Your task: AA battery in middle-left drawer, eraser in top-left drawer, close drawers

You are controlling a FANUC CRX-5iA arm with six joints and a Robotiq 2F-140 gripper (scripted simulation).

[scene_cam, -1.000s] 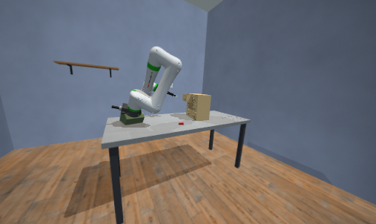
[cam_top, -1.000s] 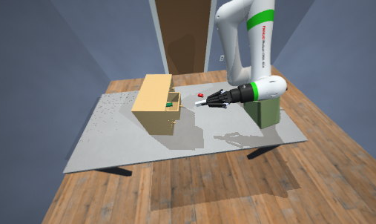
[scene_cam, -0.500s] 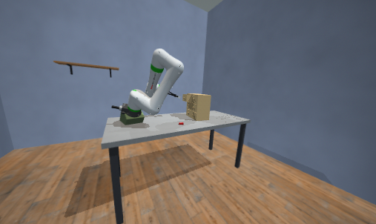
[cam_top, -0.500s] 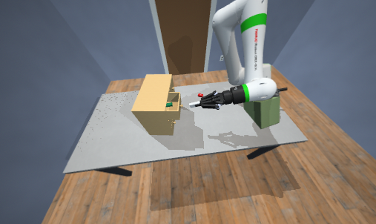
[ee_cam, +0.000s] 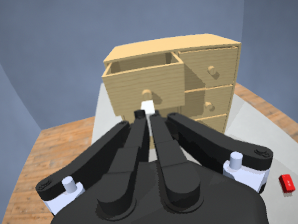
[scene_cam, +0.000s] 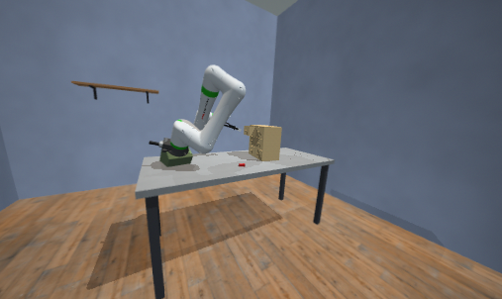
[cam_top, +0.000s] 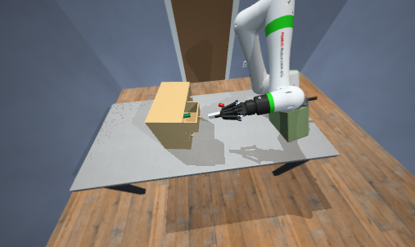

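Wrist view: open drawer [cam_top: 198,110] [scene_cam: 247,130] [ee_cam: 122,91] beyond fingers [cam_top: 214,115] [scene_cam: 231,127]

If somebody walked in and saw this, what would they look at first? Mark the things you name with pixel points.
Probably the big white robot arm [cam_top: 280,53] [scene_cam: 223,109], bending high over the table [cam_top: 123,163] [scene_cam: 208,173], with its black claw [cam_top: 218,114] [scene_cam: 239,130] [ee_cam: 148,109] shut in front of the wooden chest [cam_top: 168,98] [scene_cam: 267,144] [ee_cam: 175,44]. Next, the chest's top left drawer [cam_top: 198,111] [ee_cam: 122,87], which sticks out. Then a tiny bright red thing [cam_top: 221,105] [scene_cam: 242,164] [ee_cam: 286,183] on the table.

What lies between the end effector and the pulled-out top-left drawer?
Nothing solid shows between the end effector and the pulled-out drawer; the top view shows a short open gap.
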